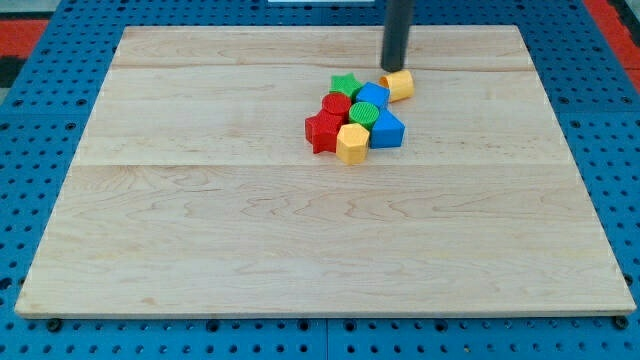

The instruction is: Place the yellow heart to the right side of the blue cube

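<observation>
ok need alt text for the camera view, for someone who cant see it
A dark rod's tip touches the upper left of a yellow heart near the top middle of a wooden board. Just below-left, a tight cluster holds a green star, blue cube, green round block, blue block, two red blocks and a yellow block.

You had nothing to read at this moment: no text, label, brand, number or sign showed anywhere in the camera view.
</observation>
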Motion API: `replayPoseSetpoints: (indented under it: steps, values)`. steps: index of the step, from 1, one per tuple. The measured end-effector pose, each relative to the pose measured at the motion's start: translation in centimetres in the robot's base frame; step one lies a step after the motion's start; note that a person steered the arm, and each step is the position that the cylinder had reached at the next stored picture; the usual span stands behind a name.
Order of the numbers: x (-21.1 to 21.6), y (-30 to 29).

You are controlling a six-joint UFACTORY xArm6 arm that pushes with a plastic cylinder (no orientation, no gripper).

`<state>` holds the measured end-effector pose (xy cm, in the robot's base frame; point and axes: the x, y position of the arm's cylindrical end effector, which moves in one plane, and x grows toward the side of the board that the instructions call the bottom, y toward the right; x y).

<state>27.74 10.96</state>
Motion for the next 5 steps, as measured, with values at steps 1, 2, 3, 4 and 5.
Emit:
replayPoseSetpoints:
  steps: [1,2,3,4,5]
  values:
    - [1.2,1.4]
    - [-1.5,0.9]
    - [-2.3,-2.4]
    - [2.0,-1.5]
    - [4.1,0.0]
